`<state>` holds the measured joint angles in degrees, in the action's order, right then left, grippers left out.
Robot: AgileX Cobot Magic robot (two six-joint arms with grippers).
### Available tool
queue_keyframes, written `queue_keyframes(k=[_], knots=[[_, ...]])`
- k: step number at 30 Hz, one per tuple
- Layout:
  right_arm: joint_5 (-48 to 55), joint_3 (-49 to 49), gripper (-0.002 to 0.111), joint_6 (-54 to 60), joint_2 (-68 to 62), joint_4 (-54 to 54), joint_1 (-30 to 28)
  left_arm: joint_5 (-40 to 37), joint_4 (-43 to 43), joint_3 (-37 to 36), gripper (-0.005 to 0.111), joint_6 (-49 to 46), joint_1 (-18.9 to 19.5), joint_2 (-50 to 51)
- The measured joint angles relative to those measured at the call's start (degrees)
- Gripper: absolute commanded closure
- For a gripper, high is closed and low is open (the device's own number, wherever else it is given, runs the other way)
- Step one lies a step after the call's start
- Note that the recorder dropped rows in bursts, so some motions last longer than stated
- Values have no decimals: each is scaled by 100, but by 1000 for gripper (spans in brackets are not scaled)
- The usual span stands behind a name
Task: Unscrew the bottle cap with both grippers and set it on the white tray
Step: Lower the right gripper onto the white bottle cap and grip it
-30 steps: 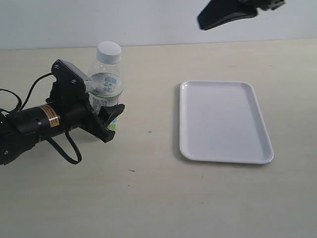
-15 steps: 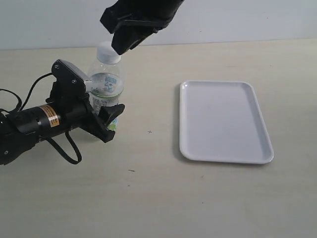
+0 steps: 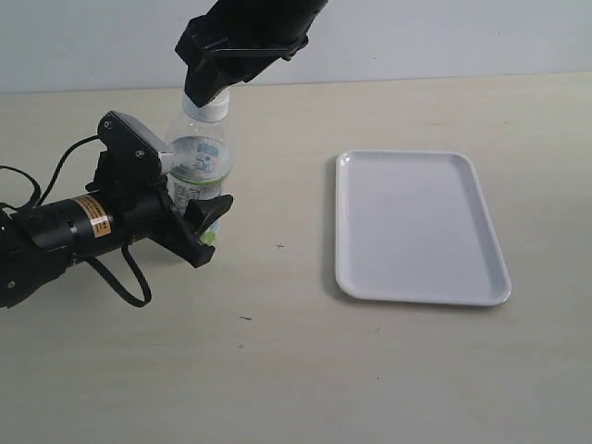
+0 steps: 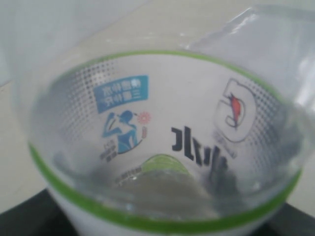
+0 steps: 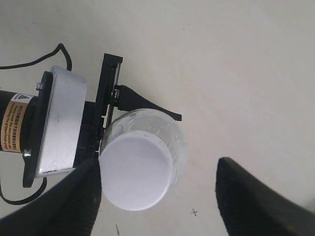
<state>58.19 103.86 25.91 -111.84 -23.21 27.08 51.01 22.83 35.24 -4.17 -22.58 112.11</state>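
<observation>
White cap sits on the bottle, not yet unscrewed. Bottle stands upright on the table, left of the white tray and well apart from it. Left gripper is clamped on the bottle's labelled body, same as 1 second ago. Change: right gripper, then high over the tray's far end with jaws together, now hangs over the cap with jaws apart. 1 finger is just beside the cap, the other clear of it. Judgement: approach done. Closing on the cap comes next; twisting and the carry to the tray remain.
</observation>
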Motion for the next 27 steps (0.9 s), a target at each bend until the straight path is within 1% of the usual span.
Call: queue_keyframes(k=[5, 15, 27], knots=[[-36, 0, 48, 165, 0, -96, 0, 0, 0, 0, 107, -11, 0, 0], [57, 35, 48, 287, -262, -199, 15, 0, 0, 0, 107, -22, 0, 0], [-2, 35, 50, 298, -143, -174, 15, 0, 0, 0, 107, -22, 0, 0]])
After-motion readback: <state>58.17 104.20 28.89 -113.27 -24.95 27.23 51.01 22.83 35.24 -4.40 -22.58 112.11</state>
